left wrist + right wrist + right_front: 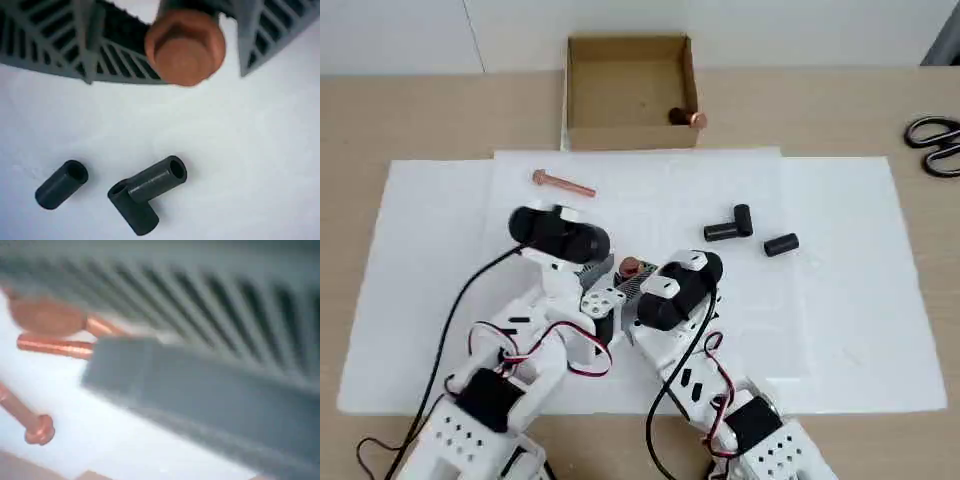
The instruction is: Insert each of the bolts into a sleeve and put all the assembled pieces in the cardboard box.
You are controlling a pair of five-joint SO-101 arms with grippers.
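3 sleeves (721, 231) loose; 1 pc (688, 118) boxed

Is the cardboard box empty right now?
No, one assembled piece, a copper bolt in a dark sleeve, lies in a corner of the cardboard box.

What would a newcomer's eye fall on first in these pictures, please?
Probably the copper bolt head showing where the two arms meet mid-sheet. Then three black sleeves lying loose on the white sheet to its right, and one assembled piece already in the cardboard box beyond the sheet.
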